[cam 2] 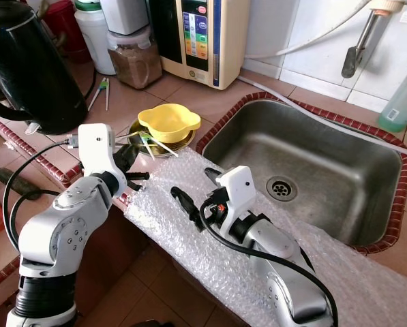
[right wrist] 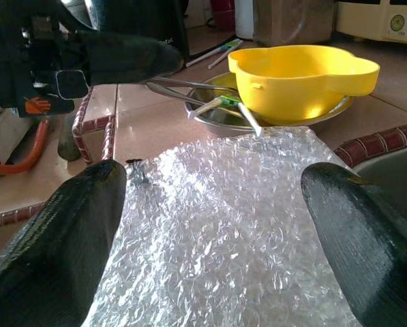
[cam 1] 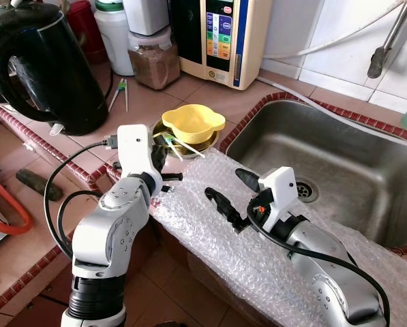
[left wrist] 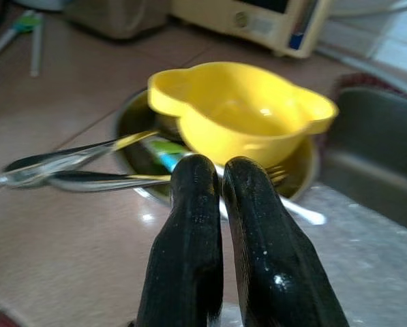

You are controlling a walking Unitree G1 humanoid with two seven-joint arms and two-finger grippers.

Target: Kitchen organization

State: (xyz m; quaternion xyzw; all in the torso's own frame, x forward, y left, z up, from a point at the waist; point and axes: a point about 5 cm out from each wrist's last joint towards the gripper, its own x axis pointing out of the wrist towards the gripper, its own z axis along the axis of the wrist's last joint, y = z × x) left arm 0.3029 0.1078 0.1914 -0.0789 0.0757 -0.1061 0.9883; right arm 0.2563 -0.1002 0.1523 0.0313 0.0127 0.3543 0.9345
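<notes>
A yellow bowl (cam 1: 193, 122) rests in a round steel dish (cam 1: 211, 144) on the tiled counter, left of the sink. A spoon (left wrist: 67, 162), a fork and a green-tipped white utensil (cam 1: 170, 143) lie in the dish under the bowl. My left gripper (left wrist: 220, 170) is shut with nothing between its fingers, its tips just short of the dish's near rim. My right gripper (cam 1: 232, 191) is open above a sheet of bubble wrap (cam 1: 258, 252) on the counter's front edge, pointing toward the bowl from some way back.
A steel sink (cam 1: 339, 177) lies to the right. A black kettle (cam 1: 50, 68) stands at the back left, with a jar of brown powder (cam 1: 153, 63) and a cream water appliance (cam 1: 220, 37) against the wall. An orange hose lies at far left.
</notes>
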